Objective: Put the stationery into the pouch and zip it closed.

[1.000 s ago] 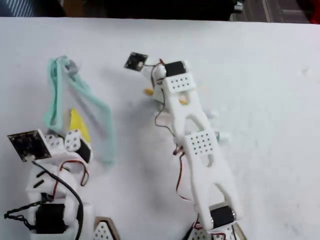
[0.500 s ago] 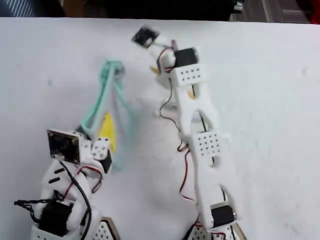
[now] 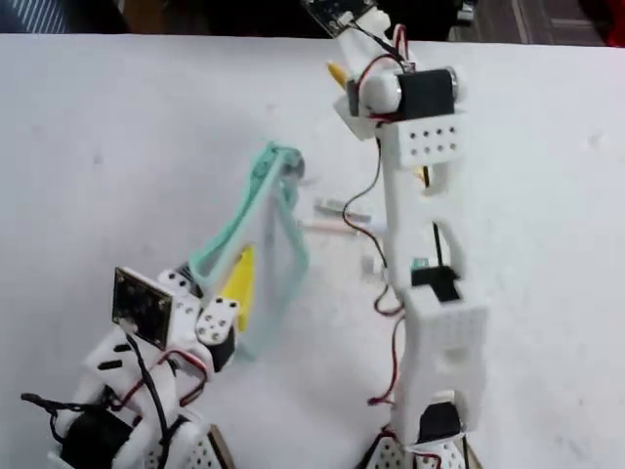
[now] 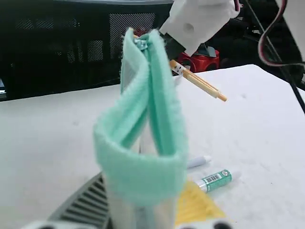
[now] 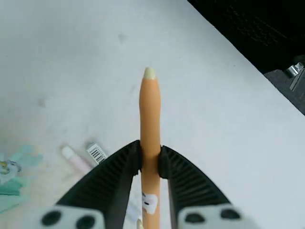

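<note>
- dragged the pouch (image 3: 229, 234) toward mid-table; carried the pen (image 3: 337, 73) to the far edge.
- clenched in the left gripper (image 3: 237, 291) at its near end, mouth open, long axis slanting away rightward.
- lying loose beside it: pink marker (image 5: 75, 160) and green-labelled tube (image 4: 215, 179).
- clamped in the right gripper (image 5: 149, 155), its tip short of the far edge.
- could snag the floppy rim or miss the slot, with the pen well off-line from the mouth.

Mint, orange, yellow on white table (image 3: 117, 117).
The mint-green fabric pouch (image 4: 143, 143) has clear sides, a yellow flat triangle (image 4: 193, 207) seemingly inside. The right gripper's (image 5: 150, 151) black ribbed fingers (image 5: 112, 179) flank an orange plastic pen (image 5: 149, 109), pale-tipped; beyond them, a white barcoded tube (image 4: 215, 179) and pale pink marker (image 5: 75, 159).
</note>
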### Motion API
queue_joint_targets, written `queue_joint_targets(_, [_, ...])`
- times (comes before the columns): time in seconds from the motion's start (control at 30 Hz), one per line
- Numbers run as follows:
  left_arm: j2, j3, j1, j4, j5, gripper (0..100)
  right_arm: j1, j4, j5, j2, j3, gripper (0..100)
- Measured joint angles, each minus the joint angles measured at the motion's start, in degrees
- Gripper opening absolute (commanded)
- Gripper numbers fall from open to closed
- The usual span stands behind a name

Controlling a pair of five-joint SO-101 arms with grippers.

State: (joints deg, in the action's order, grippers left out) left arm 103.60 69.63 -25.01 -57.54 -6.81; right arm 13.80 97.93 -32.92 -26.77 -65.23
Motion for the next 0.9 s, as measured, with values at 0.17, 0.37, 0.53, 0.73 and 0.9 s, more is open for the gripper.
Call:
queue_joint_targets(0.17, [0.00,0.00,-0.70,0.00,0.00,2,-0.09,0.00,0.00,14.77,9.23,1.7])
queue_joint_targets(0.37, [0.00,0.00,-0.88,0.00,0.00,2,0.00,0.00,0.00,29.71,18.81,1.7])
queue_joint_targets(0.53, [0.00,0.00,-1.23,0.00,0.00,2,2.64,0.00,0.26,37.98,23.82,1.7])
queue_joint_targets(0.73, [0.18,4.84,-6.15,0.44,0.35,2,3.96,0.00,5.01,44.92,23.91,1.7])
queue_joint_targets(0.9, [0.18,5.10,-6.51,0.79,0.35,2,4.31,0.00,5.45,47.12,24.18,1.7])
